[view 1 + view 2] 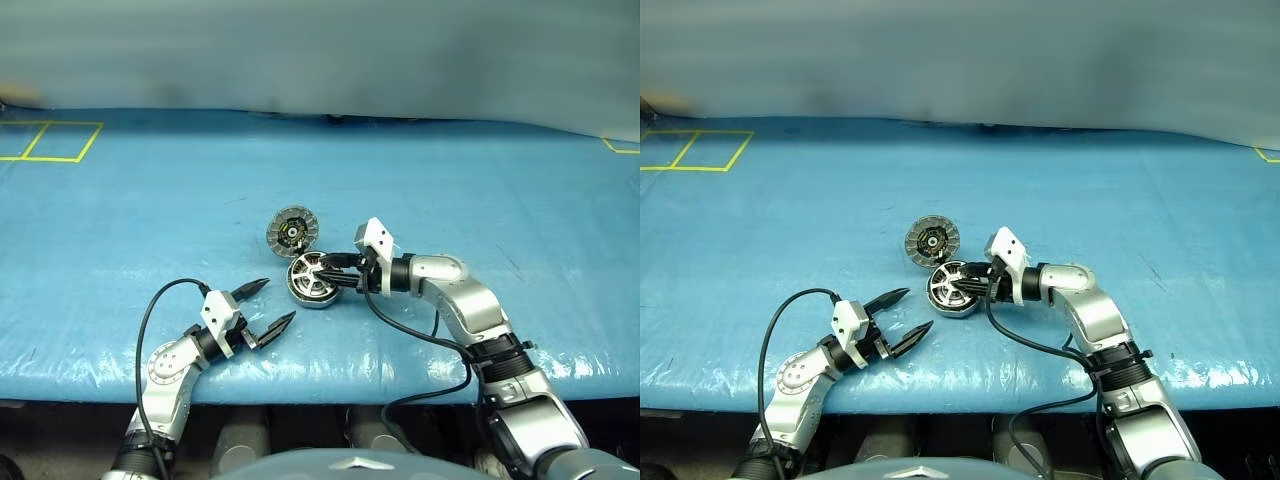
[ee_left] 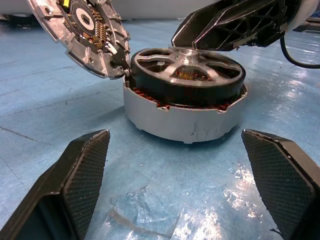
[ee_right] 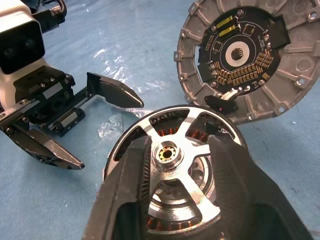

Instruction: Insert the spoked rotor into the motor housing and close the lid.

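Observation:
The spoked rotor, a black ring with silver spokes, sits inside the silver-grey motor housing, above its copper windings. The lid is joined to the housing's rim and stands tilted open, its segmented inner face showing. My right gripper reaches in from the right and hovers over the rotor. Its fingers stand apart on either side of the hub, open and holding nothing. My left gripper is wide open and empty near the table's front edge, pointing at the housing from a short way off.
A blue cover spreads over the whole table. Yellow tape squares mark its far left corner. Black cables loop from both wrists near the front edge.

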### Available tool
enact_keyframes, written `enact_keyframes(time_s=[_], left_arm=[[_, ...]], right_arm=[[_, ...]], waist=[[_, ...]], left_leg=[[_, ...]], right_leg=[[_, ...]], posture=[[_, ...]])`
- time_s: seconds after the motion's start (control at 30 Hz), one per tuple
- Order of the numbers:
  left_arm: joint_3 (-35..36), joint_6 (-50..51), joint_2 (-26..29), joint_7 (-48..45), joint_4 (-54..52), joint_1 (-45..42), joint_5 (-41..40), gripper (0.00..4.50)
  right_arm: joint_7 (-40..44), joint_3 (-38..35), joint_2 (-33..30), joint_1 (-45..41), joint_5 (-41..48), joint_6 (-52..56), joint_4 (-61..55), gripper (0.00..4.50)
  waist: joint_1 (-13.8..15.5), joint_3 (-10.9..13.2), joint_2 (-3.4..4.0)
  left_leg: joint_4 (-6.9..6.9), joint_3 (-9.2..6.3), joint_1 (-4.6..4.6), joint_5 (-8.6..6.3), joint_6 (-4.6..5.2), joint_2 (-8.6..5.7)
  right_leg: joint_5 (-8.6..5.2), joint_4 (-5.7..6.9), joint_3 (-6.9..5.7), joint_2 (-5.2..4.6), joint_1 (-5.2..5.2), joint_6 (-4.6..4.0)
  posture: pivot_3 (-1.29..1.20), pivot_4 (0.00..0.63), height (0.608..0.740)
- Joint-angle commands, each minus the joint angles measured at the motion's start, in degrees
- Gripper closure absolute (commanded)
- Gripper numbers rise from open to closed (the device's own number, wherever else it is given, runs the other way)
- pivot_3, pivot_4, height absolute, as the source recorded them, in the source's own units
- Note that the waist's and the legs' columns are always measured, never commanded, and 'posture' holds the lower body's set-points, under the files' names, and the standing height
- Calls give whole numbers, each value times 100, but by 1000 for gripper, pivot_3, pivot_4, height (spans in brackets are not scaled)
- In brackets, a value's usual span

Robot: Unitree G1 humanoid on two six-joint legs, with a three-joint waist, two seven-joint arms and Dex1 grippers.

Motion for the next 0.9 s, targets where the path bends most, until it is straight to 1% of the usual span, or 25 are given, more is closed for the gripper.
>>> enact_keyframes(time_s=[0.03,0.27,0.37,0.4,0.43,0.5,0.53,0.9], left_arm=[[-52,11,-33,12,114,59,52,0],[-37,2,-23,8,119,55,47,0],[-23,-5,-15,15,122,58,48,0],[-19,-9,-14,17,125,63,48,0],[-17,-12,-14,18,127,67,47,0],[-15,-18,-14,20,126,78,44,0],[-14,-21,-16,28,126,80,44,0],[-9,-27,-11,82,98,127,38,0]], right_arm=[[16,-155,32,-22,158,-77,-185,2545],[-50,-225,54,-42,209,-76,-144,2545],[-94,-253,71,-64,197,-72,-93,3129],[-77,-245,64,-60,196,-78,-101,3399],[-65,-239,59,-55,196,-82,-110,3792],[-40,-212,51,-31,195,-94,-162,4410],[-16,-146,53,-10,160,-126,-198,4461],[-25,517,320,71,-241,-431,-171,4461]], waist=[[1,0,0],[0,0,0],[0,0,0],[0,0,0],[0,0,0],[1,0,0],[1,0,0],[-2,0,0]], left_leg=[[0,0,0,0,0,0],[0,0,0,0,0,0],[0,0,0,0,0,0],[0,0,0,0,0,0],[0,0,0,0,0,0],[0,0,0,0,0,0],[-1,0,0,0,0,0],[-1,1,0,0,0,0]], right_leg=[[0,0,0,0,0,0],[0,0,0,0,0,0],[0,0,0,0,0,0],[0,0,0,0,0,0],[0,0,0,0,0,0],[0,0,0,0,0,0],[0,0,0,0,0,0],[0,-1,0,0,-1,0]], posture=[[0,150,740],[0,150,740],[0,150,740],[0,150,740],[0,150,740],[0,150,740],[0,150,740],[0,150,740]])
